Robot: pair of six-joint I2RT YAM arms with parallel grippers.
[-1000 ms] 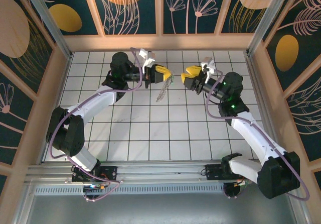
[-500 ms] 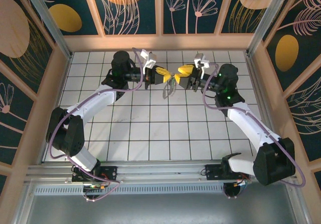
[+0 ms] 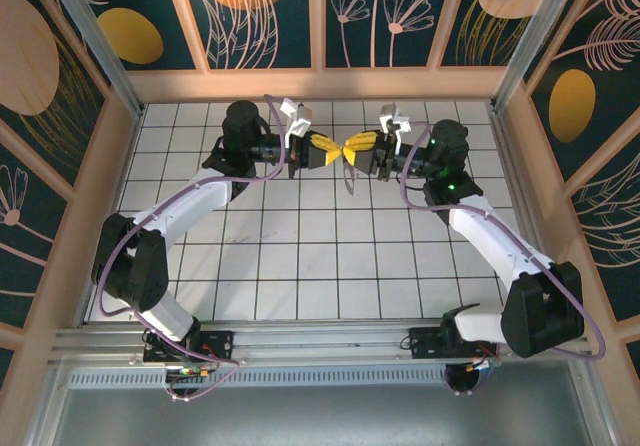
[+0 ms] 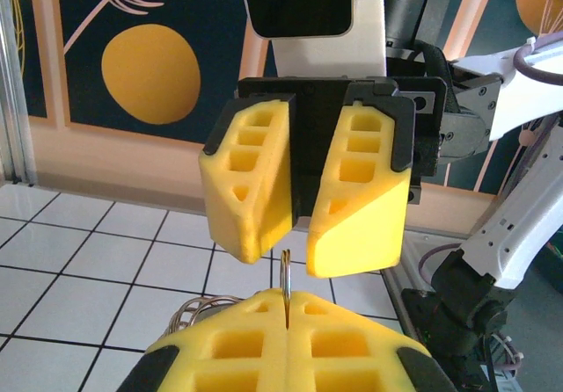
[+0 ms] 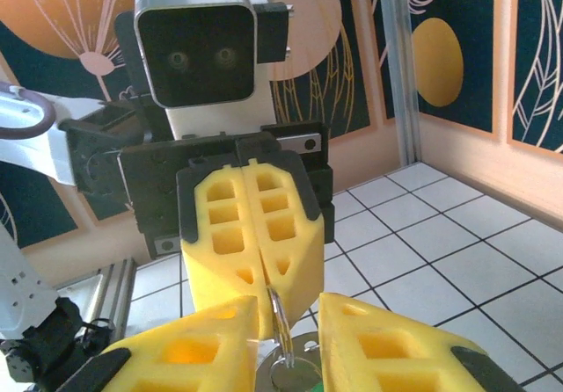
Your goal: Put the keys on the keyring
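My left gripper (image 3: 335,151) is shut on the keyring (image 4: 287,273), a thin metal loop standing edge-on out of its yellow pads, held up over the back of the table. My right gripper (image 3: 356,151) faces it tip to tip. Its jaws are open and narrow, one on each side of the ring's free edge (image 5: 280,317), with a gap to both pads. Greyish metal loops (image 4: 180,315) hang beside my left fingers. A round silver piece (image 5: 295,376) dangles under the ring, with a sliver of green at the frame's bottom edge. The keys are otherwise hidden.
The white tiled table (image 3: 300,256) lies below both arms. Wooden walls with dark floral panels (image 3: 320,26) close in the back and sides. The metal rail (image 3: 320,341) holding the arm bases runs along the near edge.
My right gripper has moved left until it meets the left one, and its jaws have narrowed around the ring. The left gripper has stayed in place, still holding the keyring.
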